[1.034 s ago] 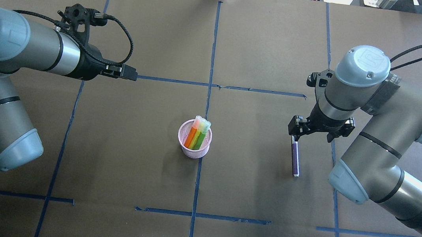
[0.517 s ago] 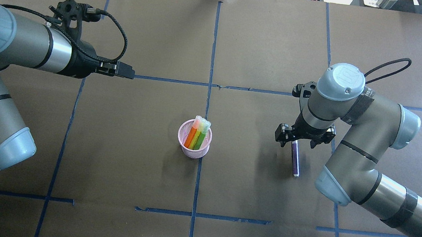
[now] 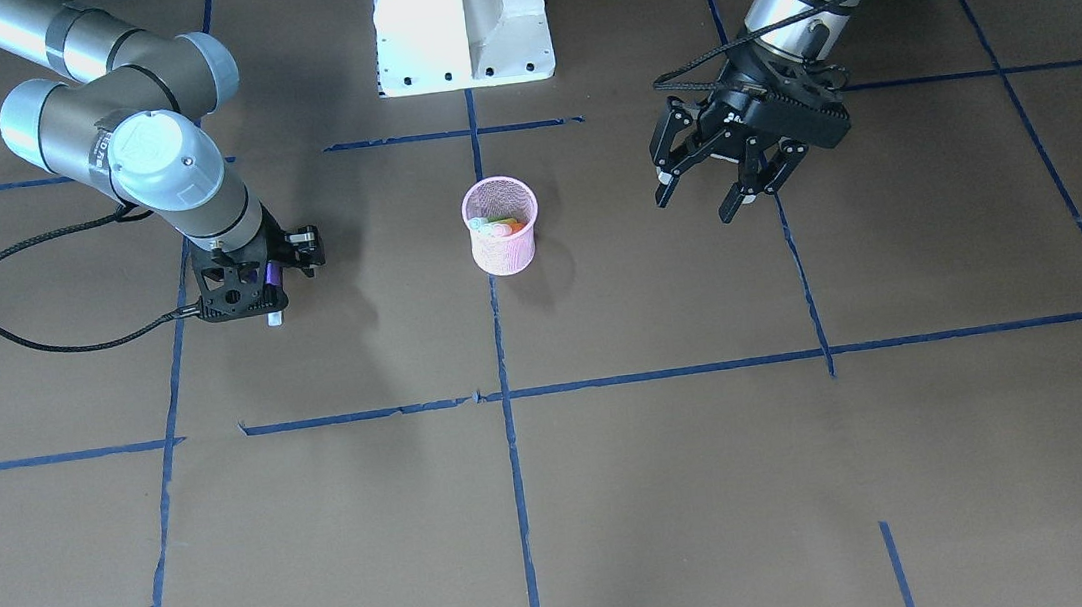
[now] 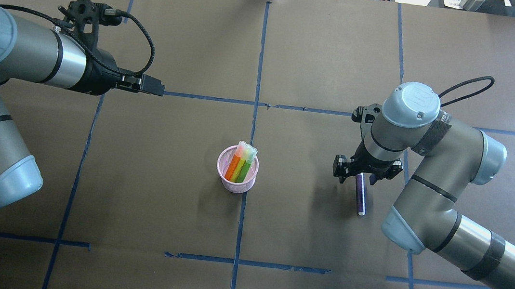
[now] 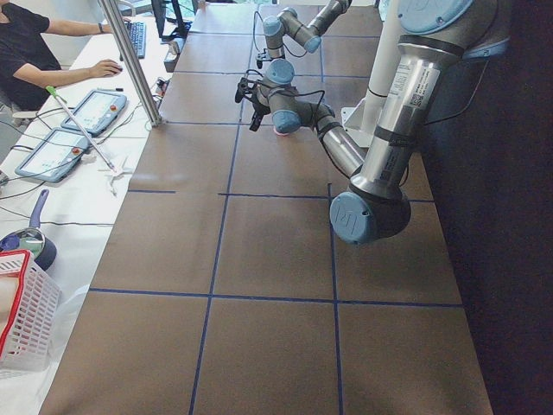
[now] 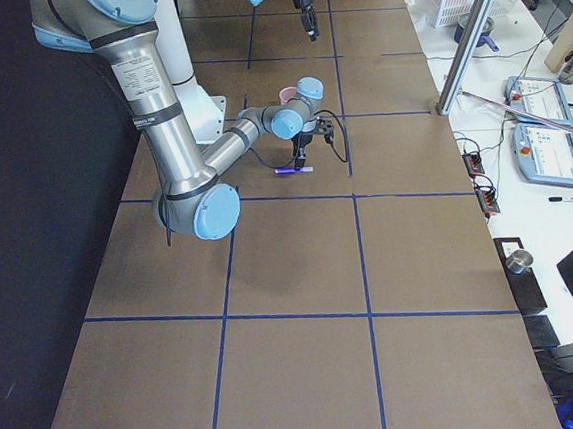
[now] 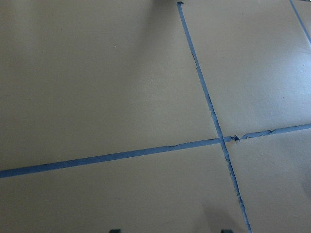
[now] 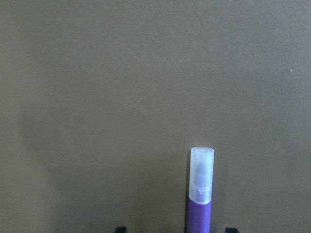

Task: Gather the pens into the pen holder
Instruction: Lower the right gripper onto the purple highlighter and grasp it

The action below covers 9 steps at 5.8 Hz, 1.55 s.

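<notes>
The pink mesh pen holder (image 4: 236, 181) stands at the table's middle and also shows in the front view (image 3: 503, 242). An orange pen (image 4: 234, 165) and a green pen (image 4: 248, 166) lean inside it, with a yellowish one between them. The purple pen (image 4: 360, 200) lies flat on the table to the holder's right. My right gripper (image 4: 363, 175) is open, pointing down over the pen's far end. In the right wrist view the pen's pale end (image 8: 201, 174) lies between the jaws, nearer one side. My left gripper (image 3: 694, 209) is open and empty, held above the table far from the holder.
Blue tape lines (image 4: 259, 67) grid the brown table. The robot's white base (image 3: 461, 20) is at the near edge. The right arm's black cable (image 3: 10, 319) loops over the table. An operator (image 5: 34, 52) and a white basket (image 5: 22, 320) are off the table's far side.
My right arm has swung left and toward the holder, bringing its open gripper down over the purple pen's far end. My left arm shifted slightly left, then held still.
</notes>
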### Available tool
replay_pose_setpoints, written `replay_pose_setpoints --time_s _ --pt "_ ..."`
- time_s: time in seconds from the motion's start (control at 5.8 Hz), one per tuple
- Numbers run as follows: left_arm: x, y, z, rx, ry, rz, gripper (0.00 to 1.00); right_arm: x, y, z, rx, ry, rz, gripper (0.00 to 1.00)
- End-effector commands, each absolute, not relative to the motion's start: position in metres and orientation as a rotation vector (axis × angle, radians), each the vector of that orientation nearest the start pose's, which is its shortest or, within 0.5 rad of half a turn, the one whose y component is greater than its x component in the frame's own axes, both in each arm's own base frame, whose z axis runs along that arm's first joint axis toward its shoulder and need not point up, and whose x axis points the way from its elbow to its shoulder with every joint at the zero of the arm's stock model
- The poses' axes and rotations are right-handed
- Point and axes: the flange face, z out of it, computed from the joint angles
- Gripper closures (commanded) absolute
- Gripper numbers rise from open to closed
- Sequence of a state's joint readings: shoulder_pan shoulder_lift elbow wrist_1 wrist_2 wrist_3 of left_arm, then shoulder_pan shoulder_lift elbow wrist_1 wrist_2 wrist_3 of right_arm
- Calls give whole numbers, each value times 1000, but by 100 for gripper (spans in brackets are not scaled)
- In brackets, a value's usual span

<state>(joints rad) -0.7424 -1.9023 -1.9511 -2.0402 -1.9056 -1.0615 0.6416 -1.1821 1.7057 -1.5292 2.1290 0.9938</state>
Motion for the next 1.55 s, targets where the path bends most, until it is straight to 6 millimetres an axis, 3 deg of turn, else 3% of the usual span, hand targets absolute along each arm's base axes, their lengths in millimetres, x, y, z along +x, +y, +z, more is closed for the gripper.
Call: replay_pose_setpoints --time_s 0.0,0.52,0.69,0.86,1.21,1.38 --pt "345 -453 252 446 1118 -7 22 -456 -442 382 -139 -756 -93 33" --pt "344 -453 251 447 1119 -7 21 -460 -442 391 -151 -738 -90 33" --pt "344 -453 252 447 1118 -8 15 -460 -442 391 -151 -738 -91 34" --pt "344 -453 251 448 1119 -7 15 -460 -442 392 -153 -736 -89 42" --pt "344 -453 251 448 1119 -7 15 -464 -443 398 -162 -726 -88 41" --pt "344 -453 251 448 1119 -7 15 -463 -443 398 -162 -727 -87 48"
